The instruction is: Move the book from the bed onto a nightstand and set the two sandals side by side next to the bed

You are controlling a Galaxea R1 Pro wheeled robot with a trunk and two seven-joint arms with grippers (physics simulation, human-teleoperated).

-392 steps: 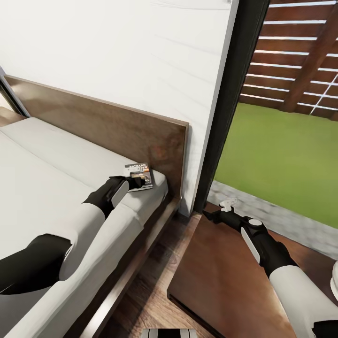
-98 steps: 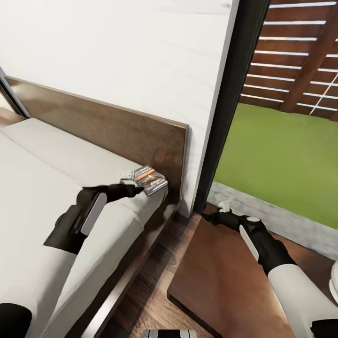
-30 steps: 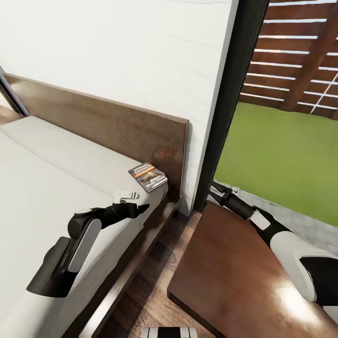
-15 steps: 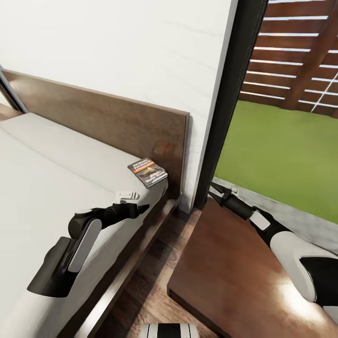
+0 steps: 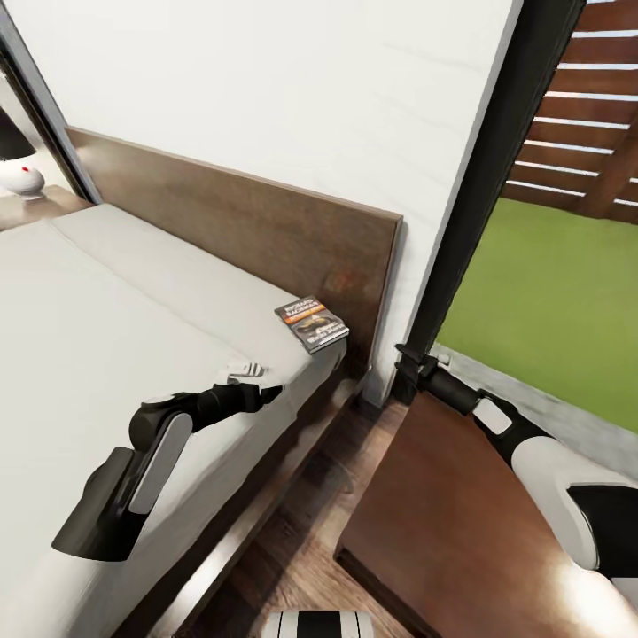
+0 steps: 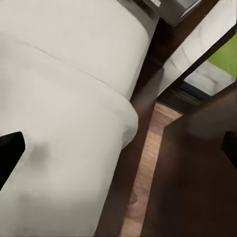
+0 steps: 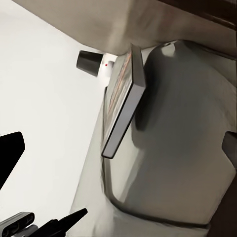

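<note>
Camera has swung since the earlier pictures, so the whole scene slid right and a lamp (image 5: pixel 18 168) on a nightstand (image 5: pixel 40 208) came into sight at the far side of the bed (image 5: pixel 97 328); arms look unchanged over the last half second. Book (image 5: pixel 311 323) lies flat on the mattress corner beside the headboard (image 5: pixel 257 235), released, well apart from the left gripper (image 5: pixel 257 383), which hovers over the mattress edge with jaws spread and nothing between them. Right gripper (image 5: pixel 406 361) reaches toward the gap by the window frame (image 5: pixel 478 186), over the dark bench (image 5: pixel 461 523); right wrist view shows its fingertips (image 7: pixel 10 153) wide apart, empty, with the book (image 7: pixel 123 101) ahead on the mattress.
</note>
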